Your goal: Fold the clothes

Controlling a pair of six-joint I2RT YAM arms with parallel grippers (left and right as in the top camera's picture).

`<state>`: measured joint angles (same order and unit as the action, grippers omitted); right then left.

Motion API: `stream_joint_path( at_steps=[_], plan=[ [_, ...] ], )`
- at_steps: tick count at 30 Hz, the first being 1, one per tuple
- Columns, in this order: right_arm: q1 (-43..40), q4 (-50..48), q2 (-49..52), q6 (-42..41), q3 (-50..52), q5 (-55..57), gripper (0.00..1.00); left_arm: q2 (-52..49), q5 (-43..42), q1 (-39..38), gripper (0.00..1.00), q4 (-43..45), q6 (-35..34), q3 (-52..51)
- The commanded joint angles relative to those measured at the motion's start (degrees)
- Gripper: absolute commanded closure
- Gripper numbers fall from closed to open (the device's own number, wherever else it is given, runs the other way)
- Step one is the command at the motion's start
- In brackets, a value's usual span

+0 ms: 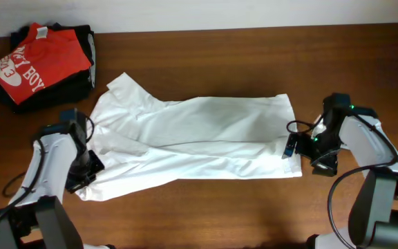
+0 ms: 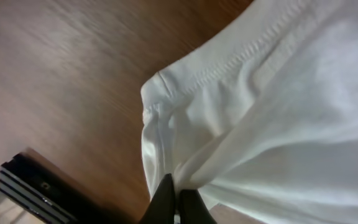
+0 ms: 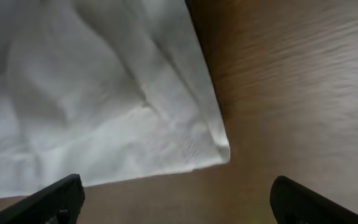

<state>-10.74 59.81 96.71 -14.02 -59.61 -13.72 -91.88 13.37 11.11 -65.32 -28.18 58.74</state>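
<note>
Left claw (image 1: 85, 173) clamped shut on a pinch of the shirt (image 1: 199, 138). The left-wrist view shows its two dark fingers (image 2: 166, 202) pressed together over a bunched fold, just beside a stitched hem. The grip sits at the end of the shirt toward the left edge of the tabletop (image 1: 254, 207), on the side nearer the front edge, where the cloth is rumpled and gathered.

At the opposite end, the right claw (image 1: 302, 149) stands wide apart and holds nothing. In the right-wrist view its fingers (image 3: 55, 196) show at the two lower corners, with the shirt's hemmed corner and bare wood between them. That corner lies flat on the wood, and neither finger touches it.

The shirt, white, lies stretched lengthwise across the middle of the tabletop from the left arm to the right arm. It is partly folded along its length, with long creases running through it. A flap of cloth points toward the far left corner; whether it is a sleeve cannot be told.

In that far left corner a red tee (image 1: 30, 62) with white lettering rests on a stack of dark garments (image 1: 85, 52). The stack is well apart from both claws and near the shirt's flap without touching it.
</note>
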Motion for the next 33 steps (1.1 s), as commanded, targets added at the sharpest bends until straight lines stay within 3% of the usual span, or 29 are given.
stream_joint_path(
  at_steps=[1, 4, 8, 10, 19, 21, 26, 29, 33],
  plan=[
    [-0.09, -3.87, -0.15, 3.98, 2.32, -7.13, 0.01, -0.26, 1.22, 1.05, 0.89, 0.13, -1.29, 0.90],
    [0.31, -6.14, -0.17, 4.24, 2.32, -7.72, 0.13, -0.26, 1.20, 1.05, 0.89, 0.35, -1.31, 0.90],
    [6.05, -11.80, 0.48, 5.62, 2.34, -6.45, 0.19, -0.26, 0.83, 1.05, 0.89, 0.74, -1.27, 0.90],
    [7.41, -14.25, 0.48, 5.42, 2.34, -5.97, 0.31, -0.26, 0.81, 1.05, 0.89, 0.70, -1.29, 0.87],
    [7.37, -15.06, 1.20, 1.53, 4.02, 2.32, 0.32, -0.26, 0.37, 1.01, 0.89, 0.76, -1.29, 0.87],
    [7.37, -15.37, 1.31, 1.53, 4.07, 0.63, 0.39, -0.26, 0.39, 1.01, 0.89, 0.76, -1.29, 0.87],
    [7.34, -15.87, 1.31, 1.27, 4.07, 0.68, 0.68, -0.26, 0.37, 1.01, 0.89, 0.76, -1.29, 0.87],
    [7.34, -16.83, 1.31, 1.27, 4.07, 0.68, 0.96, -0.26, 0.37, 1.01, 0.89, 0.79, -1.29, 0.87],
    [7.21, -16.68, 1.29, 1.29, 0.98, 0.66, 0.96, -0.26, -0.28, 1.01, 0.89, 1.25, -1.29, 0.87]
  ],
)
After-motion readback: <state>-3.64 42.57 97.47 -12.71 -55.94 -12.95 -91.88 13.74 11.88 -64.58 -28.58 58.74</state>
